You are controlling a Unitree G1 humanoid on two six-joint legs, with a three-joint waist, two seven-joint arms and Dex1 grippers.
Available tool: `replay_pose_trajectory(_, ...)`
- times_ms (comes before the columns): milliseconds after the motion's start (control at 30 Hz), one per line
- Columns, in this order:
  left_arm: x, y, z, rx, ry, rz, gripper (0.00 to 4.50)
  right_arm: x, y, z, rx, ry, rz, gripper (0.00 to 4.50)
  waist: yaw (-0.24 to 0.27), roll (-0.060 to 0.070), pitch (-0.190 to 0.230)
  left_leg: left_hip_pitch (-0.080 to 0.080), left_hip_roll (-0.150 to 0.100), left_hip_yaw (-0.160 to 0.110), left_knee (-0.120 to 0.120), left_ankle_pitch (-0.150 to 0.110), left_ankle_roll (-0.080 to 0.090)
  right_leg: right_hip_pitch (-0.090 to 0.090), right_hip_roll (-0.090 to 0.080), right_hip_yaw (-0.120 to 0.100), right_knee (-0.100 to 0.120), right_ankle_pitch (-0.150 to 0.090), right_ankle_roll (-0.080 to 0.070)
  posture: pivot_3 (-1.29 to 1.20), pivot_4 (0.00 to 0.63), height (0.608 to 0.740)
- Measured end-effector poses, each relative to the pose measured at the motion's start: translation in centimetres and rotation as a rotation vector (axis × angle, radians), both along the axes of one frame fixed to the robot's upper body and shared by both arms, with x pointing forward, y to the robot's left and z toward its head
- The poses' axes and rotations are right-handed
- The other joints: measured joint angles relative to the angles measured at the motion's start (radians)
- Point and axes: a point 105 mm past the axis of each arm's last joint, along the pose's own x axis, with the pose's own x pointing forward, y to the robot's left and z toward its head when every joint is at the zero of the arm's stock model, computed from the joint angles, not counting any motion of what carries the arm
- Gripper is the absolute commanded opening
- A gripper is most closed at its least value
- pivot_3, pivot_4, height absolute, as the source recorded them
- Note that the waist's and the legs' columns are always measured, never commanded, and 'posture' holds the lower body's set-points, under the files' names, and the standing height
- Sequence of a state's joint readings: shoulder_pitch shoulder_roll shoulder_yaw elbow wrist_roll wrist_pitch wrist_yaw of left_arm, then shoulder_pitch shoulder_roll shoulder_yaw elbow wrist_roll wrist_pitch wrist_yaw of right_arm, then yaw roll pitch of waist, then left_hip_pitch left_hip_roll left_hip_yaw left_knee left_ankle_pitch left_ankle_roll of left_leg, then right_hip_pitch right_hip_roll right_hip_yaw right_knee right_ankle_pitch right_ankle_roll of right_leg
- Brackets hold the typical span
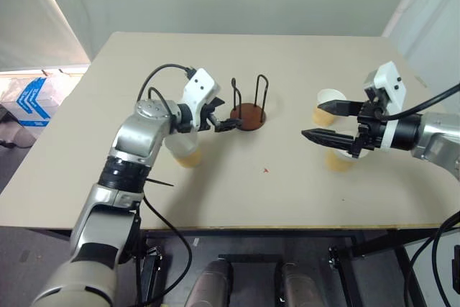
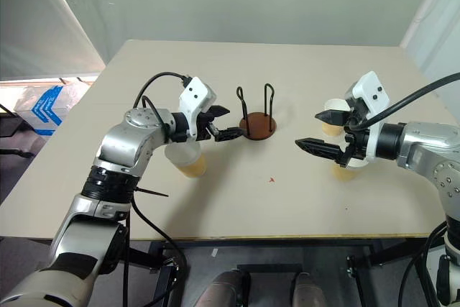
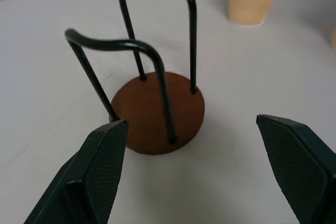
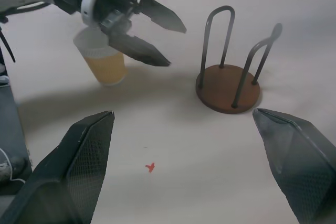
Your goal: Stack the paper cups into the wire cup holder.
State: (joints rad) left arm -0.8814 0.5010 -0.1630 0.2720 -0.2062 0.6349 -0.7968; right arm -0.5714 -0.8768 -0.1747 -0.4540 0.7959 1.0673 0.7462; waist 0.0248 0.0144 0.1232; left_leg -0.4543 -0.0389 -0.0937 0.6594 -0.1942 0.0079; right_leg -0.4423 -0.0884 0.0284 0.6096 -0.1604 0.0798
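Observation:
The wire cup holder stands empty mid-table, a reddish-brown disc with two black wire loops. My left gripper hovers open just left of it and points at it; in the left wrist view the holder's base lies between my spread fingers. One paper cup stands under my left forearm. On the right are two more paper cups, one farther and one nearer. My right gripper is open in front of them and holds nothing.
A small red mark lies on the tan table between the arms. On the floor at far left sits a blue and white box. The table's front edge runs below both grippers.

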Motion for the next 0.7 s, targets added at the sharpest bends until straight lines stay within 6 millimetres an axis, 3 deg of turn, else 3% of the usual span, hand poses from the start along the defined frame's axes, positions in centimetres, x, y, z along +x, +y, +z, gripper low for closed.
replay_pose_trajectory(300, 2.2, -0.2, -0.8, 0.005, -0.017, 0.096, 4.29, 0.0, 0.0, -0.2, -0.002, 0.000, -0.013, 4.47, 0.002, 0.000, 0.000, 0.000, 0.000, 0.000, 0.001, 0.000, 0.001, 0.000, 0.000, 0.000, 0.000, 0.001, 0.001, 0.00, 0.150, 0.740)
replay_pose_trajectory(700, 2.8, -2.2, -1.4, -0.020, -0.004, 0.075, 4.29, 0.0, -0.2, -0.6, -0.004, 0.012, -0.023, 4.47, 0.004, 0.000, 0.000, -0.001, 0.000, 0.001, 0.002, 0.000, 0.001, 0.001, 0.000, 0.000, 0.000, 0.001, 0.004, 0.00, 0.150, 0.740)
